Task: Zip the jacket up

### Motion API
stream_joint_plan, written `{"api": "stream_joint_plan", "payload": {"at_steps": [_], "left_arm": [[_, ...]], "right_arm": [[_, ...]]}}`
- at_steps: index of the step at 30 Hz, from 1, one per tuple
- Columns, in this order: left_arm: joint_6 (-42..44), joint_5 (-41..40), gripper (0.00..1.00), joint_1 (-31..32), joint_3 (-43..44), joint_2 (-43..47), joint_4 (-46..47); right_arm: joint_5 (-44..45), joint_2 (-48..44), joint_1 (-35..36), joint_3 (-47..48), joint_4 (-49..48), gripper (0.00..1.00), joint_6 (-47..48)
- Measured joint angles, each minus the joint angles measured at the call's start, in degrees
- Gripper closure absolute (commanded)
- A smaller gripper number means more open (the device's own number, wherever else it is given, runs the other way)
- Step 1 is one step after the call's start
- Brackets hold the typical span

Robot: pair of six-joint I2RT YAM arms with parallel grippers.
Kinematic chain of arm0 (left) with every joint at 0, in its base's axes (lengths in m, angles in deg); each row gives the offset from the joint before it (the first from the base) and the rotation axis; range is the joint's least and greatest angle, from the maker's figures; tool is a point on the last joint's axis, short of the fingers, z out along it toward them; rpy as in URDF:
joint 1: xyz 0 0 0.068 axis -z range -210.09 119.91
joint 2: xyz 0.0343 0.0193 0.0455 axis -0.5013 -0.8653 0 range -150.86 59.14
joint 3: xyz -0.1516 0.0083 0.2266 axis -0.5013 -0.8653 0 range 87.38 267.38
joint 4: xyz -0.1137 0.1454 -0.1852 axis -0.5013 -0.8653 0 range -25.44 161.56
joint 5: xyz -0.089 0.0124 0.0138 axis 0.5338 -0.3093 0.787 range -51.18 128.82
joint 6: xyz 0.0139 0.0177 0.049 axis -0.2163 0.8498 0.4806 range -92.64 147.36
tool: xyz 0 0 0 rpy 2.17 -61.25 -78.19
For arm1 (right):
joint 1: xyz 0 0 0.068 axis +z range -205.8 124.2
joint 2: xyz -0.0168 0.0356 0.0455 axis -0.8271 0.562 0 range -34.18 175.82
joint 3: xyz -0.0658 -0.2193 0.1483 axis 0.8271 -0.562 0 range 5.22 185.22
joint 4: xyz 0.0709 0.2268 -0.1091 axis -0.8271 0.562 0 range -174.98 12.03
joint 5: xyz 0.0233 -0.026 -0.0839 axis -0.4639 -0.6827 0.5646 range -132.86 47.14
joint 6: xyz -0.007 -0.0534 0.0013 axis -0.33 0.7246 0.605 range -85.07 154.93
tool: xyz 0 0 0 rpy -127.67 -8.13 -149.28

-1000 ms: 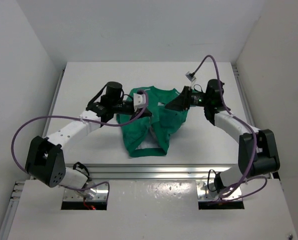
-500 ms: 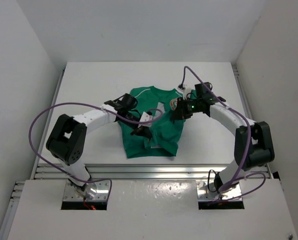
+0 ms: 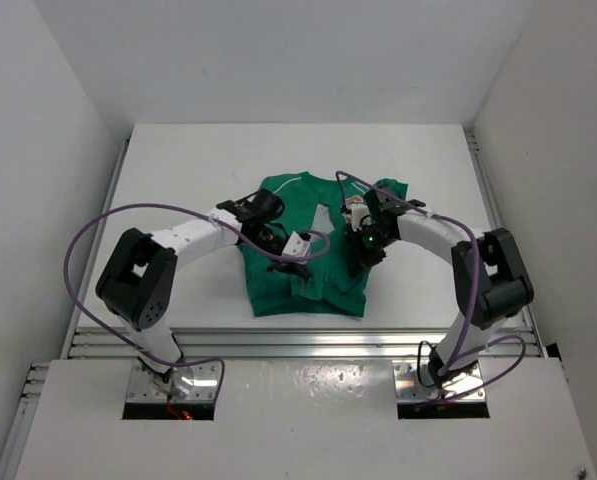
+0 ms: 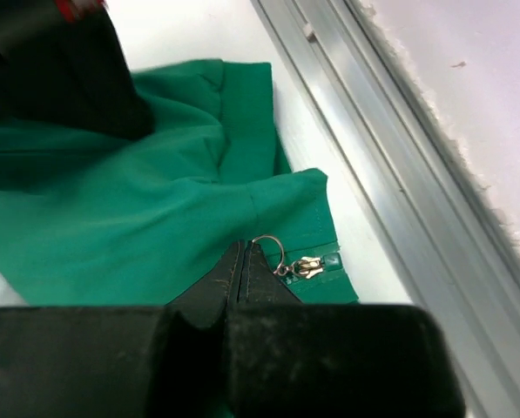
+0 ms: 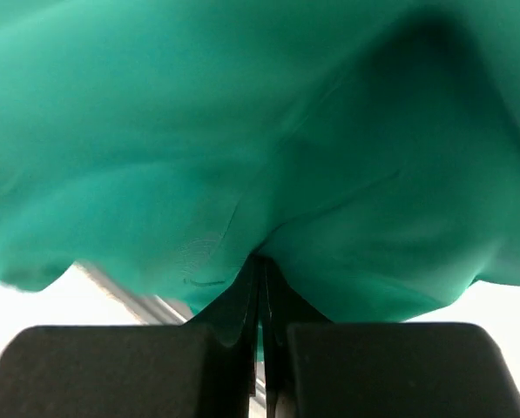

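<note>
The green jacket [image 3: 290, 196] lies flat mid-table, collar far, hem near. My left gripper [image 3: 290, 268] sits over the hem's middle. In the left wrist view it [image 4: 245, 250] is shut, with the zip's metal ring pull [image 4: 270, 246] caught at its tips. The brass slider [image 4: 308, 266] lies at the bottom of the zip, by the hem corner. My right gripper [image 3: 362, 262] is at the jacket's right front panel. In the right wrist view it [image 5: 261, 263] is shut on a fold of green fabric [image 5: 242, 131], which it lifts slightly.
An aluminium rail [image 3: 308, 340] runs along the table's near edge, just past the hem, and shows in the left wrist view [image 4: 399, 174]. The right arm's dark body [image 4: 59, 61] is close above the jacket. White walls stand on three sides.
Both grippers have moved from the jacket's upper middle toward its near hem. The jacket now lies flatter and its hem is straighter.
</note>
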State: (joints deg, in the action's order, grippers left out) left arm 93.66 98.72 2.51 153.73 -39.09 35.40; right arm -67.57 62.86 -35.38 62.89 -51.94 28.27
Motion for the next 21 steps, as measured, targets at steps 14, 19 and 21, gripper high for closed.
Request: {"api": "stream_joint_plan", "payload": {"at_steps": [14, 19, 21], "left_arm": [[-1.84, -1.70, 1.00, 0.81, 5.84, -5.73, 4.81], [-7.91, -2.29, 1.00, 0.81, 5.84, -7.85, 12.28], [-11.96, -2.71, 1.00, 0.83, 5.92, -9.60, 16.26]], "right_arm": [[4.87, 21.18, -4.17, 21.27, -2.12, 1.00, -12.26], [1.46, 25.77, -6.47, 27.19, -12.59, 0.91, -17.25], [-0.26, 25.97, -7.58, 26.36, -20.17, 0.71, -20.13]]}}
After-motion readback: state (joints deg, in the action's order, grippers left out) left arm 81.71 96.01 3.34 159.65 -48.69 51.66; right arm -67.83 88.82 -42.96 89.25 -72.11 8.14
